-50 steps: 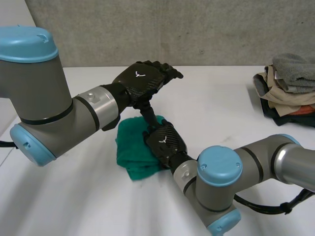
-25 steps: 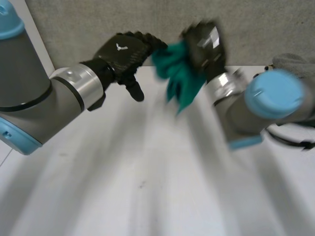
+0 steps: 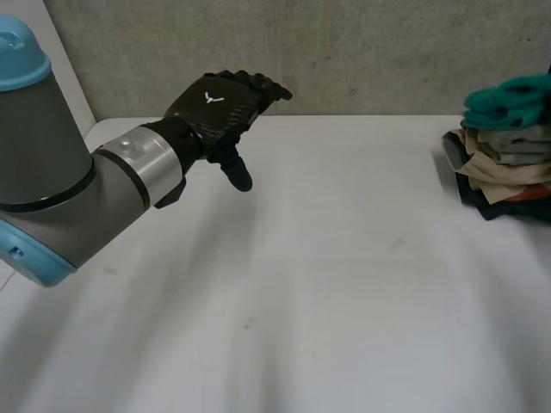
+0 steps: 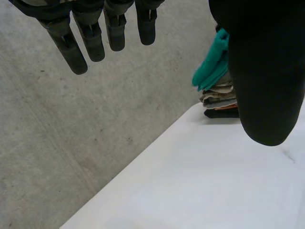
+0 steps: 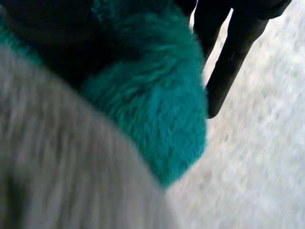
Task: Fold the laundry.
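The green cloth (image 3: pixel 508 96) lies bunched on top of a pile of folded laundry (image 3: pixel 504 168) at the table's far right edge. In the right wrist view my right hand (image 5: pixel 233 52) is on it: the green cloth (image 5: pixel 152 95) is bunched under the palm between the thumb and the fingers, right above a grey cloth (image 5: pixel 57 157) of the pile. My left hand (image 3: pixel 219 107) hovers open over the table's far left, fingers straight and holding nothing. From the left wrist, the green cloth (image 4: pixel 212 67) and the pile (image 4: pixel 219 98) show far beyond its fingers (image 4: pixel 90 38).
The white table (image 3: pixel 344 275) stretches bare between my left hand and the pile. A grey concrete wall (image 3: pixel 362 52) runs along the table's far edge.
My right hand closed on the green cloth in the middle of the table, lifted it and carried it right to the top of the pile. The left hand drew back a little to the left.
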You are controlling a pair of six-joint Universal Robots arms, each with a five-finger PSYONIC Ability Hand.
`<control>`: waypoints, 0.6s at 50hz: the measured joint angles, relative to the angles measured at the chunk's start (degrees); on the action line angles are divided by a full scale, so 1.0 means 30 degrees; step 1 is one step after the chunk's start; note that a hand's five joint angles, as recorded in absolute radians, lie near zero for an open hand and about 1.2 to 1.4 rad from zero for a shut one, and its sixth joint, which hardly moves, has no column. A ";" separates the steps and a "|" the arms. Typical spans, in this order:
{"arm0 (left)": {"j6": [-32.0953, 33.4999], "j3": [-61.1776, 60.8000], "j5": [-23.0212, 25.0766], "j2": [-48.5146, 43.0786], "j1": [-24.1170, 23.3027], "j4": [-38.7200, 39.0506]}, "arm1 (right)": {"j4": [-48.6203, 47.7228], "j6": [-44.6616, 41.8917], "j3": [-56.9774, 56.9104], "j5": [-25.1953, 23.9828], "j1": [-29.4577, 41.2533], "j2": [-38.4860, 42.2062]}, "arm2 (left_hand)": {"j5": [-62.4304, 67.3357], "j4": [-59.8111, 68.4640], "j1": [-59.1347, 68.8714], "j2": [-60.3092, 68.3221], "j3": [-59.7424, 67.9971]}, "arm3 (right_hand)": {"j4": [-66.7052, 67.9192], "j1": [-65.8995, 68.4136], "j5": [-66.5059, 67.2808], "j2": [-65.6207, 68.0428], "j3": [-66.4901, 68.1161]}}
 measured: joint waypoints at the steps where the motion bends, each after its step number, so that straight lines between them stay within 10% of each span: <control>1: 0.0000 -0.0035 0.0000 -0.0020 -0.0034 0.0006 | 0.0089 -0.0004 0.0261 -0.0204 -0.0259 0.0108 | 0.0000 0.0000 0.0000 0.0000 0.0000 | 0.0000 0.0000 0.0055 0.0000 0.0000; 9: 0.0010 -0.0076 -0.0002 -0.0063 -0.0337 0.0030 | 0.0441 -0.0048 0.2391 -0.0609 -0.1412 -0.1137 | -0.0003 0.0000 0.0000 -0.0002 0.0000 | -0.1619 -0.0002 0.0009 -0.0061 -0.1099; 16: -0.0007 0.0036 -0.0002 0.0073 -0.0796 0.0032 | 0.1834 -0.0056 0.3418 -0.0482 -0.1452 -0.3227 | -0.0003 -0.0005 0.0000 -0.0002 0.0000 | -1.2171 -0.9230 -1.1103 -1.1284 -1.1583; 30: -0.0189 -0.0124 0.0196 0.1158 -0.2560 0.0047 | 1.0864 -0.1249 0.4188 -0.0266 -0.2780 -0.6994 | -0.0003 -0.0029 -0.0064 0.0000 0.0000 | -1.8845 -1.5514 -1.7255 -1.7884 -1.8345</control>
